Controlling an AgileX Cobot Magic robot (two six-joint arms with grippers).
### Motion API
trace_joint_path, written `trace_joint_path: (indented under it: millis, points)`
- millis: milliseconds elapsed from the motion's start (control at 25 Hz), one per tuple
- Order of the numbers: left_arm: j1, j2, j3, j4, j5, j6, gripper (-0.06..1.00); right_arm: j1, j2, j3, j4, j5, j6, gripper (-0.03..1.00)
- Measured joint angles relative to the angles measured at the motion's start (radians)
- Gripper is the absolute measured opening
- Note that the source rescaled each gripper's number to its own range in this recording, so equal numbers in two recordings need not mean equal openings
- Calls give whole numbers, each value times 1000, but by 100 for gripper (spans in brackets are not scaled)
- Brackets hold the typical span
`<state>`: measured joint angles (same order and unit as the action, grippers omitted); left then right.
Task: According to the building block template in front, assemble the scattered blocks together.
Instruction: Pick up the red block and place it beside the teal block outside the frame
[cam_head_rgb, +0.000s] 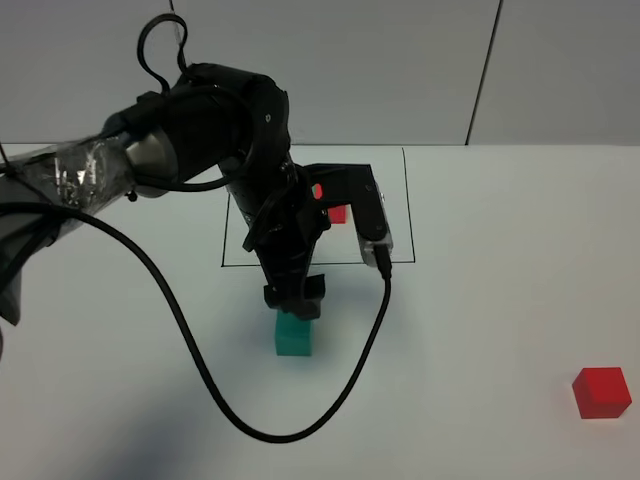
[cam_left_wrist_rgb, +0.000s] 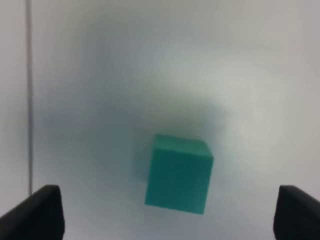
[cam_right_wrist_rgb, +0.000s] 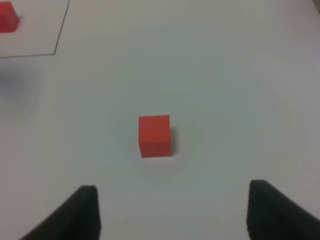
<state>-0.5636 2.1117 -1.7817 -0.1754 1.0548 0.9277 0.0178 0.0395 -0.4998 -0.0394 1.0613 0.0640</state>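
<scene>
Progress: nothing joined yet. Template (cam_head_rgb: 337, 213) sits inside black outline (cam_head_rgb: 408, 215), mostly hidden by left arm; only its red half shows. Teal cube (cam_head_rgb: 296, 335) lies loose on bench (cam_head_rgb: 480, 300), just on near side of outline. Left hand (cam_head_rgb: 296, 298) hovers over it, fingers spread wide, holding nothing — grasp not made. Red cube (cam_head_rgb: 601, 391) sits well apart from outline, off to right, untouched. Right hand (cam_right_wrist_rgb: 175, 212) is above it, part open and empty. Left to do, as I judge — grip both, set red against teal's right face.

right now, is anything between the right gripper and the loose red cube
Nothing: the right wrist view shows only bare table between the open right gripper and the red cube.
</scene>
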Motion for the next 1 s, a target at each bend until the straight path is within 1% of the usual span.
trace_joint_path:
  millis: [400, 600, 800, 880, 1000]
  points:
    - [0, -112, 0, -2, -73, -164, 100, 0, 0, 0, 0, 0, 0, 58]
    - [0, -113, 0, 2, -77, -239, 100, 0, 0, 0, 0, 0, 0, 58]
    - [0, -113, 0, 2, -78, -282, 100, 0, 0, 0, 0, 0, 0, 58]
    - [0, -113, 0, 19, -66, -302, 100, 0, 0, 0, 0, 0, 0, 58]
    - [3, -113, 0, 98, -38, -342, 100, 0, 0, 0, 0, 0, 0, 58]
